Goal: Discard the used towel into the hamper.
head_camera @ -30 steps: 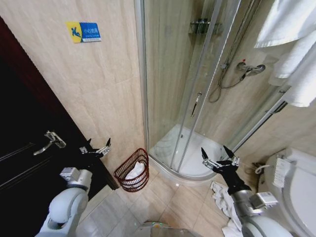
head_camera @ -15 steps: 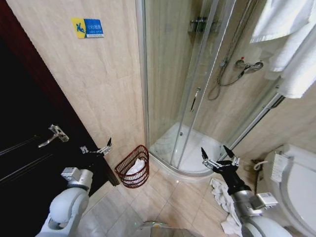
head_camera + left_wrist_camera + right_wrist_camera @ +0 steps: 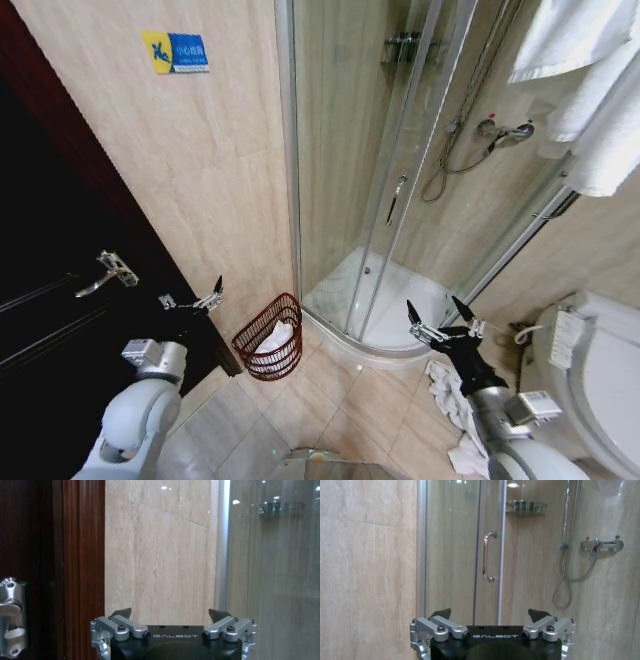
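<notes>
Down on the tiled floor, between the dark door and the shower enclosure, the hamper stands against the beige wall with something white already lying inside it (a towel, by the look of it); a second heap of white cloth lies on the floor near the toilet, just beside the right forearm; which of the two is the used towel I cannot say for certain. Compared with a second ago the whole scene has slid a little in the head view, the door handle and wall sign shifting together, so the camera has moved and not the things; hamper, cloth and both arms keep their places relative to one another. Left claw hovers raised beside the door, above and to the left of the hamper, fingers spread wide and holding nothing; right claw hangs in front of the shower tray, likewise wide and empty. My reading: no handling is under way, only a small settling of the view; if the floor cloth counts, a pickup is still owed.
</notes>
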Tool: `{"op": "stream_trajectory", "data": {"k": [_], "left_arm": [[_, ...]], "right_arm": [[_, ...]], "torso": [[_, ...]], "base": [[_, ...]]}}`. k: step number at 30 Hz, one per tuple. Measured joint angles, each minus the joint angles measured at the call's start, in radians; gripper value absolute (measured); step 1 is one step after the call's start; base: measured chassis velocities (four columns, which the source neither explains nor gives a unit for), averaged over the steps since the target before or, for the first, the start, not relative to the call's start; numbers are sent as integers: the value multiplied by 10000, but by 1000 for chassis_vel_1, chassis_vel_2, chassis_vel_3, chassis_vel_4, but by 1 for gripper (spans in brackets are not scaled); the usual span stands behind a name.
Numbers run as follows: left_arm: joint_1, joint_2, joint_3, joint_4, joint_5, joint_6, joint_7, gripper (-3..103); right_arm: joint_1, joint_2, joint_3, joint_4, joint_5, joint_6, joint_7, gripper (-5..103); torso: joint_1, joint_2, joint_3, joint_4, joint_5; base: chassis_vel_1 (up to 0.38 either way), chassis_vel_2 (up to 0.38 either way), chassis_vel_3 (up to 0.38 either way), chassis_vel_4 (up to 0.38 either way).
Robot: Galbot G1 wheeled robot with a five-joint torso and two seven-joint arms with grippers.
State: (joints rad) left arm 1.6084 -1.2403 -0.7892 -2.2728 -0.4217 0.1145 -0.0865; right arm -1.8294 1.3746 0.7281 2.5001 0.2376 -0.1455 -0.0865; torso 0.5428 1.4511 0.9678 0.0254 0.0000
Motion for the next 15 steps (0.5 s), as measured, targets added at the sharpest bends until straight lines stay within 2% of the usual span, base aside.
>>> {"op": "stream_trajectory", "data": {"k": [6,15], "left_arm": [[19,1,9,32,29,-1,12,100],[142,-8,-18,31,63,-36,28,100]], "right_arm": [[38,6,-8,0,-14,-32,-31,100],[88,-30,8,0,4,-18,-34,100]], "torso": [[8,12,7,0,-1],[15,27,15,0,1]], "base": [[0,0,0,0],[-86,-84,90,75]]}}
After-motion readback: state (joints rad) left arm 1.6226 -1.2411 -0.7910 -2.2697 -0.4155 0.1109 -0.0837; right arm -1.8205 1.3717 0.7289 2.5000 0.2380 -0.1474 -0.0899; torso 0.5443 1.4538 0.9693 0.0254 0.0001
